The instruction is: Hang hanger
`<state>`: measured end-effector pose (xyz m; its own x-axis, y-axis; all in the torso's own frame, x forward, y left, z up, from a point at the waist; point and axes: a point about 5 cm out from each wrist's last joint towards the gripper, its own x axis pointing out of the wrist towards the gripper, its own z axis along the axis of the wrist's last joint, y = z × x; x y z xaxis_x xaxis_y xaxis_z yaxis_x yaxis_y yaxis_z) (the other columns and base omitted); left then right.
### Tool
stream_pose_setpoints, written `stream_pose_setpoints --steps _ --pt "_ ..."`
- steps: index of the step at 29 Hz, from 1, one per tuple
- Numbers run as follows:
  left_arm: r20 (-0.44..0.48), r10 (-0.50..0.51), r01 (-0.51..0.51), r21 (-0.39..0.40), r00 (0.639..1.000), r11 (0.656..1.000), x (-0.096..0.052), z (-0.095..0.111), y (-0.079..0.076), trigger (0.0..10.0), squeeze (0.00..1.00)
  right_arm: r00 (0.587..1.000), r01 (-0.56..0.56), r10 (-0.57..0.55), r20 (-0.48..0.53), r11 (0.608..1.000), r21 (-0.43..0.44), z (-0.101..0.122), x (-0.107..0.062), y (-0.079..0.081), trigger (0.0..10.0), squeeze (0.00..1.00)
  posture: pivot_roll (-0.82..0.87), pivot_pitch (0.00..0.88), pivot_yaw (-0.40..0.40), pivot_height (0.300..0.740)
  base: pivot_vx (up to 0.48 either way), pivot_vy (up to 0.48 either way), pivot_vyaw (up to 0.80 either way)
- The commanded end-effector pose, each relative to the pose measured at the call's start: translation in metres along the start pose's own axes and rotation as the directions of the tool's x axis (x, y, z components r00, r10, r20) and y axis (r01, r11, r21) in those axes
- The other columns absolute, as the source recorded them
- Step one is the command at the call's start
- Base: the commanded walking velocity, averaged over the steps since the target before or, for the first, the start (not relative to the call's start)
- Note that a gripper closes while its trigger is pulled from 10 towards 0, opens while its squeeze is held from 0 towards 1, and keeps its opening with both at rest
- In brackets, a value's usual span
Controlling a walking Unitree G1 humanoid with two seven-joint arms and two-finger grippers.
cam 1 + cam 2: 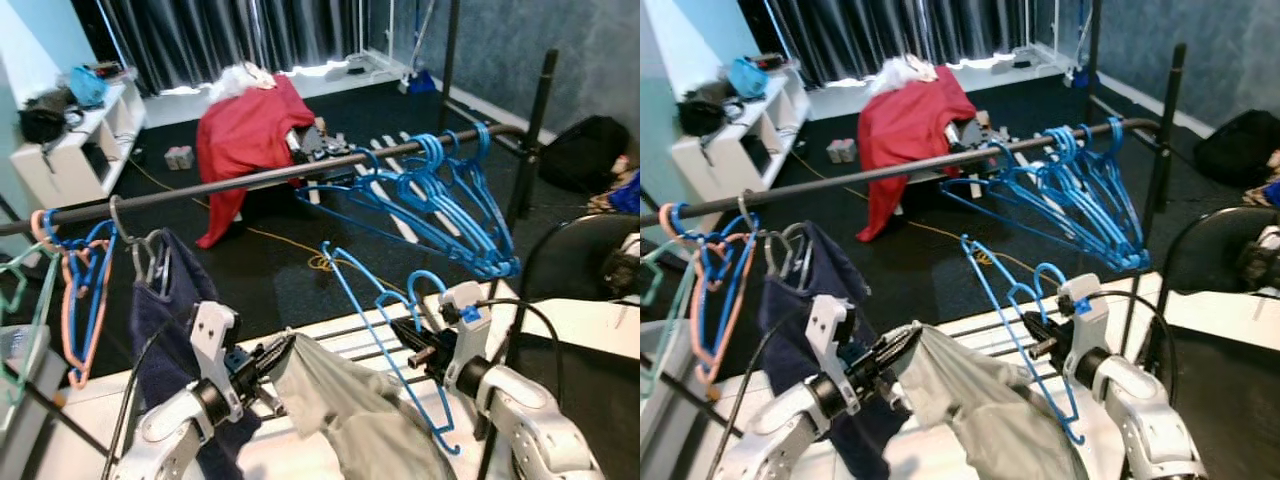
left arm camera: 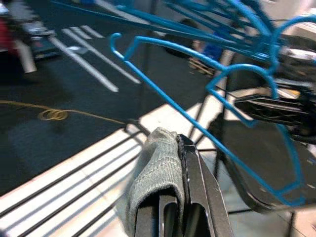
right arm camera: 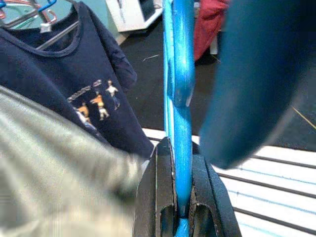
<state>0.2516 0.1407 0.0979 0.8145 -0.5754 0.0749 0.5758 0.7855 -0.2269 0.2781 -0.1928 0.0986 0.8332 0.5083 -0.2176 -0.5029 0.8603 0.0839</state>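
Below the dark metal clothes rail (image 1: 250, 180), the right gripper (image 1: 412, 345) pinched a blue plastic hanger (image 1: 385, 335), fingers pressed together on its bar, the hook pointing up and short of the rail. The left gripper (image 1: 272, 362) was closed on a fold of grey-green cloth garment (image 1: 345, 415) that drooped beneath the rail. A stretch of the rail lay bare between a navy printed T-shirt (image 1: 170, 300) hanging near its left end and a bunch of empty blue hangers (image 1: 440, 200) crowded at its right end. Behind the rail, a red cloth (image 1: 250, 140) was draped over something on the dark floor. The right wrist view showed the T-shirt's small printed figures; the left wrist view showed the garment's knit edge wrapped over one finger (image 2: 190, 197).
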Motion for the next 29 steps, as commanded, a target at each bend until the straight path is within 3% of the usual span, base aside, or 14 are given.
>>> stream_pose_setpoints --steps 1,4,5,6,7,9,10,11,12,21,22,23,25,29 --pt "-0.003 0.047 -0.047 -0.016 0.999 0.999 -0.003 -0.001 0.007 10.0 0.00 0.999 -0.020 0.020 0.025 1.000 -0.016 0.004 0.004 0.003 10.0 0.00 -0.10 0.001 0.093 0.740 0.000 0.000 0.78" --pt "0.010 0.097 -0.097 -0.015 0.995 0.995 -0.003 0.001 0.012 10.0 0.00 0.999 -0.018 0.019 0.027 1.000 -0.024 0.003 0.006 0.004 10.0 0.00 -0.10 0.000 0.094 0.740 0.000 0.000 0.77" --pt "0.036 0.187 -0.187 -0.016 0.982 0.982 -0.007 0.003 0.020 10.0 0.00 0.999 -0.014 0.015 0.030 0.999 -0.029 0.002 0.008 0.004 10.0 0.00 -0.09 0.000 0.096 0.740 0.000 0.000 0.77" --pt "0.036 0.187 -0.187 -0.016 0.982 0.982 -0.007 0.003 0.020 10.0 0.00 0.999 -0.014 0.015 0.030 0.999 -0.029 0.002 0.008 0.004 10.0 0.00 -0.09 0.000 0.096 0.740 0.000 0.000 0.77" --pt "0.061 0.305 -0.307 0.013 0.950 0.952 -0.014 0.006 0.029 10.0 0.00 0.999 -0.012 0.013 0.033 0.999 -0.031 0.001 0.008 0.005 10.0 0.00 -0.08 0.000 0.095 0.740 0.000 0.000 0.77" --pt "0.061 0.305 -0.307 0.013 0.950 0.952 -0.014 0.006 0.029 10.0 0.00 0.999 -0.012 0.013 0.033 0.999 -0.031 0.001 0.008 0.005 10.0 0.00 -0.08 0.000 0.095 0.740 0.000 0.000 0.77" --pt "0.087 0.423 -0.427 0.045 0.902 0.903 -0.023 0.009 0.038 10.0 0.00 0.999 -0.011 0.012 0.038 0.999 -0.036 0.001 0.008 0.007 10.0 0.00 -0.07 0.000 0.097 0.740 0.000 0.000 0.77" --pt "0.087 0.423 -0.427 0.045 0.902 0.903 -0.023 0.009 0.038 10.0 0.00 0.999 -0.011 0.012 0.038 0.999 -0.036 0.001 0.008 0.007 10.0 0.00 -0.07 0.000 0.097 0.740 0.000 0.000 0.77" --pt "0.104 0.518 -0.526 0.081 0.849 0.847 -0.032 0.010 0.044 10.0 0.00 0.999 -0.014 0.016 0.041 0.999 -0.046 0.000 0.007 0.008 10.0 0.00 -0.07 0.000 0.094 0.740 0.000 0.000 0.77" --pt "0.104 0.518 -0.526 0.081 0.849 0.847 -0.032 0.010 0.044 10.0 0.00 0.999 -0.014 0.016 0.041 0.999 -0.046 0.000 0.007 0.008 10.0 0.00 -0.07 0.000 0.094 0.740 0.000 0.000 0.77" --pt "0.113 0.613 -0.623 0.117 0.782 0.773 -0.042 0.010 0.053 10.0 0.00 0.999 -0.028 0.030 0.037 0.998 -0.060 -0.002 0.007 0.011 10.0 0.00 -0.07 0.000 0.081 0.740 0.000 0.000 0.77" --pt "0.113 0.613 -0.623 0.117 0.782 0.773 -0.042 0.010 0.053 10.0 0.00 0.999 -0.028 0.030 0.037 0.998 -0.060 -0.002 0.007 0.011 10.0 0.00 -0.07 0.000 0.081 0.740 0.000 0.000 0.77" --pt "0.082 0.691 -0.695 0.123 0.719 0.708 -0.050 0.005 0.067 10.0 0.00 0.998 -0.060 0.061 0.012 0.994 -0.091 -0.006 0.008 0.014 10.0 0.00 -0.09 0.003 0.066 0.740 0.000 0.000 0.77" --pt "0.070 0.706 -0.709 0.100 0.705 0.698 -0.048 0.003 0.072 10.0 0.00 0.997 -0.079 0.079 -0.006 0.991 -0.109 -0.007 0.008 0.014 10.0 0.00 -0.10 0.005 0.062 0.740 0.000 0.000 0.77"
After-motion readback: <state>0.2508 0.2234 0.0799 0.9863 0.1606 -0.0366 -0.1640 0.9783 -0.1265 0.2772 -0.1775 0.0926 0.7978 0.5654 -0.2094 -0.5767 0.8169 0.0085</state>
